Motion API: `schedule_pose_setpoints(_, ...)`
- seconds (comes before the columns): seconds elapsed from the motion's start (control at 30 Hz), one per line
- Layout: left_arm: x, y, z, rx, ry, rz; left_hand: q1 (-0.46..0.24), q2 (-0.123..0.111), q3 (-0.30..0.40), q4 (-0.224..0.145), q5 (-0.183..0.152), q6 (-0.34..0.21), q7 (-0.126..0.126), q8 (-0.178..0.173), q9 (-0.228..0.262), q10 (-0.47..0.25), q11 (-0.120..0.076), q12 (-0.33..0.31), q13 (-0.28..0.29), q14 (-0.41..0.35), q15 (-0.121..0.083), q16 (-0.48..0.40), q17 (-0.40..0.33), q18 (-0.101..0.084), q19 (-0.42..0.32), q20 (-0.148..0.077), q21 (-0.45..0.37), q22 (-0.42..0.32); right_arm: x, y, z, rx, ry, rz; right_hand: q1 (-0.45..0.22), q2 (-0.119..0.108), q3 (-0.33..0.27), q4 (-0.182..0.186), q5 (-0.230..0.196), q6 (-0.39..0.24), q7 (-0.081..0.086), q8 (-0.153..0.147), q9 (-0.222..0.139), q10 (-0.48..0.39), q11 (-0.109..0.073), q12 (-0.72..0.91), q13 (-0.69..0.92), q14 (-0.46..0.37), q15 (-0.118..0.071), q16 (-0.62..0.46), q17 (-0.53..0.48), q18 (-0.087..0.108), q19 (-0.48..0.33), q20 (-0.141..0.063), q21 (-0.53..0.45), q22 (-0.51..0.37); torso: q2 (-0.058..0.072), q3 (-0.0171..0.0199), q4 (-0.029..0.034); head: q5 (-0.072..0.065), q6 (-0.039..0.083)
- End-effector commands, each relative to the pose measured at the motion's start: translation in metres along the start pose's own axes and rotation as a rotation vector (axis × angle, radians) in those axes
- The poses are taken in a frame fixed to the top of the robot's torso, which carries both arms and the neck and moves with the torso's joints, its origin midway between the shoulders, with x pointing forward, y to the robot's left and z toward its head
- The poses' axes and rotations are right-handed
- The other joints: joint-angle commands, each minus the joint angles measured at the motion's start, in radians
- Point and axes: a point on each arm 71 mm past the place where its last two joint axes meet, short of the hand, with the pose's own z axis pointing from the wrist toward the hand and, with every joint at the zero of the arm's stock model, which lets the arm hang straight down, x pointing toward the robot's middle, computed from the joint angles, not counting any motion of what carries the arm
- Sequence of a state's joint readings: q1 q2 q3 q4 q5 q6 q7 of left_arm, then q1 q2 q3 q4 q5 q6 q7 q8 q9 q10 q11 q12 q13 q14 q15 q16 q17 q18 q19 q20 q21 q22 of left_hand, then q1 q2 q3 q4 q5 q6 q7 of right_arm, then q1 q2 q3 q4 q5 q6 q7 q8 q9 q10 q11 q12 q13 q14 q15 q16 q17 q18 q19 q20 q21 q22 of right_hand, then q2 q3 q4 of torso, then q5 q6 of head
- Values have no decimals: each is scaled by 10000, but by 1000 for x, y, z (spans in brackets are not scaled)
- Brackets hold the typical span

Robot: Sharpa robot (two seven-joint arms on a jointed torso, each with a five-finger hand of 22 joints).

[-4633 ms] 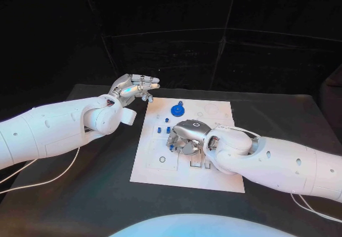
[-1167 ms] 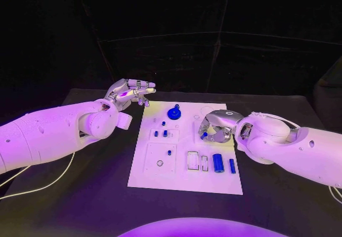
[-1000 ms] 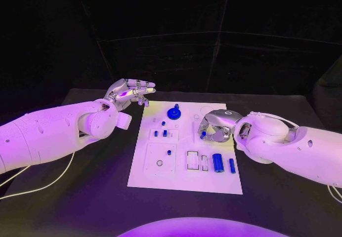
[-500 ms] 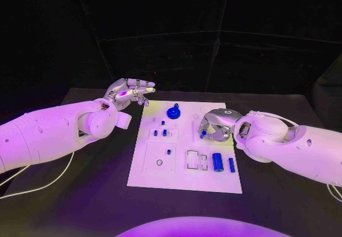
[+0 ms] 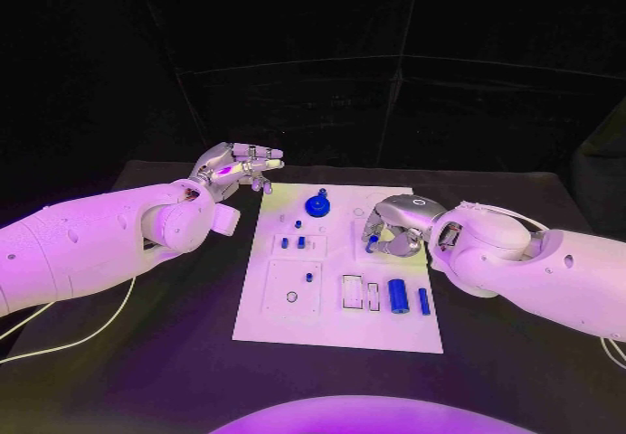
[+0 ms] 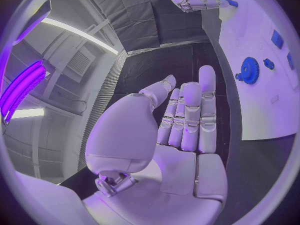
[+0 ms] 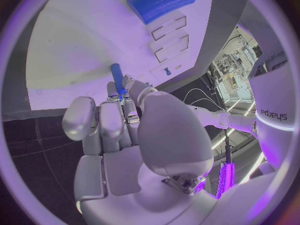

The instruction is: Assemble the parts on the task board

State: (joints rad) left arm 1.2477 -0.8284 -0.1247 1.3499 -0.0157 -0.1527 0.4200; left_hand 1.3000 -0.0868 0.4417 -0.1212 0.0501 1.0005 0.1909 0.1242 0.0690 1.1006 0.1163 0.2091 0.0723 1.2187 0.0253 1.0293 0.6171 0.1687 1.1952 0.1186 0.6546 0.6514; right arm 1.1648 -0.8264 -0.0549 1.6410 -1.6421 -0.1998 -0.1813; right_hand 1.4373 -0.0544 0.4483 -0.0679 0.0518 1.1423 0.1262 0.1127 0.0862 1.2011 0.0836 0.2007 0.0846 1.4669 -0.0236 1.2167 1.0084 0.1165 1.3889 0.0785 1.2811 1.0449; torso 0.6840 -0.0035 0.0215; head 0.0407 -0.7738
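Your left hand (image 5: 239,168) is raised over the desk (image 5: 156,362) just off the far left corner of the white board (image 5: 392,334). Its fingers (image 6: 187,115) lie straight and close side by side, the thumb a little apart from them, and nothing is in them; the left wrist view confirms a bare palm.

On the board, working from its left edge: two short blue pegs (image 5: 294,242) stand side by side in the left-hand column, with a small blue pin (image 5: 309,278) nearer you in a square outline. A blue gear (image 5: 318,204) with a knob on top sits close to the far edge; you can also see it from the left wrist (image 6: 249,70). In the near right part, a thick blue cylinder (image 5: 398,297) and a thinner blue rod (image 5: 422,302) lie side by side, lengthwise toward you, just right of two empty rectangular slots (image 5: 354,292).

Your right hand (image 5: 395,226) is over the right half of the board, beyond the cylinder. Its fingers (image 7: 106,120) are curled together and the thumb presses a slim blue pin (image 7: 117,80) against them, so that the pin sticks out past the fingertips over the white surface. Whether the pin touches the board, you cannot tell.
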Motion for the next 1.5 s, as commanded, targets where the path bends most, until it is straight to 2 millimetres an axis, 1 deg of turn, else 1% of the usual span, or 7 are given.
schedule_pose_setpoints(0.03,1,-1,0,50,86,-78,63,30,-60,-13,-12,-43,7,30,-6,-74,-16,69,10,-53,-8,-43,-9,129,-45,13,-39,-11,-6,5,-4,-315,-605,398,189,82,56,-16,-15,32,48,-39,-25,368,-297,-17,14,210,-73,70,14,-189,57,-51,54,31,-20,-3,-11,37,36)
schedule_pose_setpoints(0.33,3,-1,2,59,142,-95,63,30,-60,-13,-12,-43,7,30,-6,-74,-16,69,10,-53,-8,-43,-9,129,-45,13,-39,-11,-11,27,-17,-978,-774,1681,57,-8,86,-18,8,-21,80,-96,-45,319,-267,-102,24,218,-50,108,40,-196,64,-43,90,75,-32,-28,-2,84,85)
schedule_pose_setpoints(0.7,-1,-1,-1,4,65,-76,55,48,-77,-5,-12,-57,11,39,-4,-93,-12,84,12,-62,-3,-37,-21,129,-49,18,-50,-19,-12,77,-1,-2496,-923,2075,40,-6,148,-42,35,-68,97,-138,-60,277,-249,-162,27,217,-37,117,33,-191,52,-38,88,58,-15,-27,35,235,22)
schedule_pose_setpoints(0.77,-2,-1,-1,8,43,-67,55,48,-77,-5,-12,-57,11,39,-4,-93,-12,84,12,-62,-3,-37,-21,129,-49,18,-50,-19,-11,86,4,-2760,-915,2059,38,-10,160,-49,38,-76,102,-145,-63,268,-244,-174,28,215,-33,113,23,-190,49,-38,87,55,-21,-21,26,352,-17)
schedule_pose_setpoints(0.9,-1,-1,-1,15,67,-76,33,48,-102,8,-12,-69,15,45,-3,-109,-6,94,12,-73,2,-41,-44,129,-52,24,-59,-25,-3,100,15,-3138,-778,2037,35,-6,181,-59,47,-87,109,-156,-67,257,-237,-192,29,217,-28,130,42,-191,49,-35,94,65,-16,-40,8,384,-47)
schedule_pose_setpoints(1.07,1,-1,0,21,102,-85,33,48,-102,8,-12,-69,15,45,-3,-109,-6,94,12,-73,2,-41,-44,129,-52,24,-59,-25,18,116,24,-3520,-388,2016,37,-4,205,-74,53,-101,116,-169,-71,243,-229,-212,30,214,-23,124,27,-189,44,-33,93,59,-14,-3,-10,517,-79)
schedule_pose_setpoints(1.5,4,-1,2,17,185,-110,33,48,-102,8,-12,-69,15,45,-3,-109,-6,94,12,-73,2,-41,-44,129,-52,24,-59,-25,45,125,36,-3485,394,1447,30,-11,264,-118,69,-144,138,-209,-85,203,-205,-270,30,218,-4,165,73,-196,45,-20,119,97,-12,-14,4,610,-179)
